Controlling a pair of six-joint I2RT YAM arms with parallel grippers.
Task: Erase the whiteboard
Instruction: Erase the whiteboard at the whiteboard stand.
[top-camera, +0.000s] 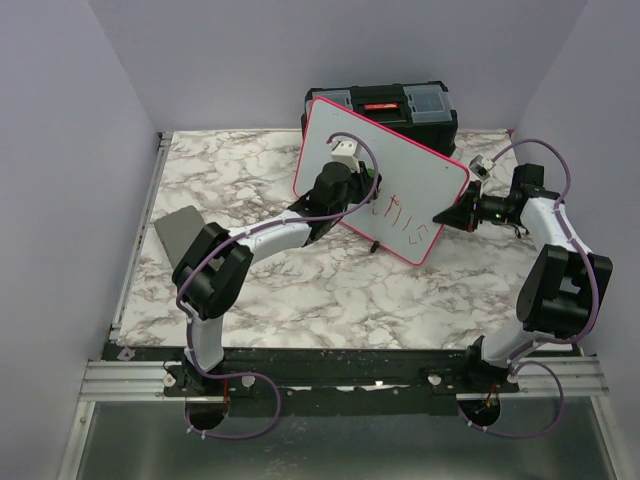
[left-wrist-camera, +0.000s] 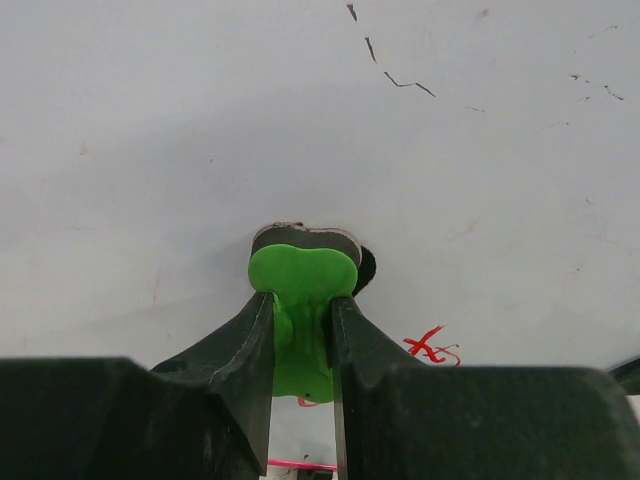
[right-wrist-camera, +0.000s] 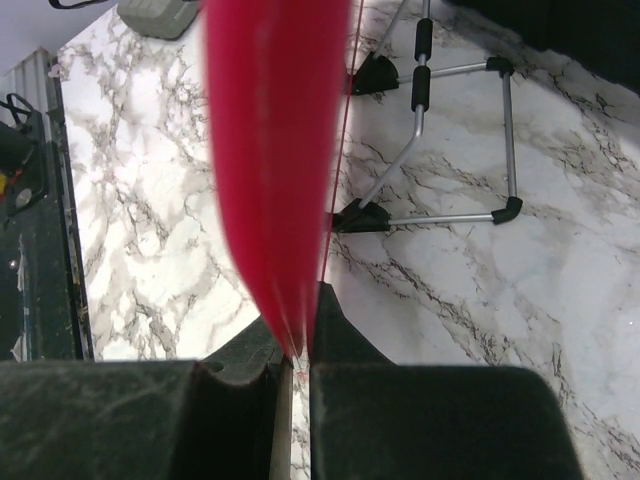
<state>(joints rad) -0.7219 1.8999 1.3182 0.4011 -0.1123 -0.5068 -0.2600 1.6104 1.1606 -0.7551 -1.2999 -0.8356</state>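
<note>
We find the left gripper with its jaws closed on a green eraser, whose dark felt face is pressed flat against the whiteboard just ahead of the fingertips; the right gripper has its jaws pinched onto the board's pink-red rim, which runs straight out from between them, so that arm appears to be steadying the panel; the board itself stands tilted on its wire stand on the marble table, beyond both sets of jaws, with a black toolbox behind it; around and above the left jaws the surface looks mostly white, bar a few thin dark strokes far ahead and to their right; red handwriting is left on the stretch between the two grippers, and a scrap of it shows just to the right of the left fingers; we judge the job partly done, with that lettered patch yet to be wiped; a grey pad lies well to the left of the left jaws, apart from everything.
</note>
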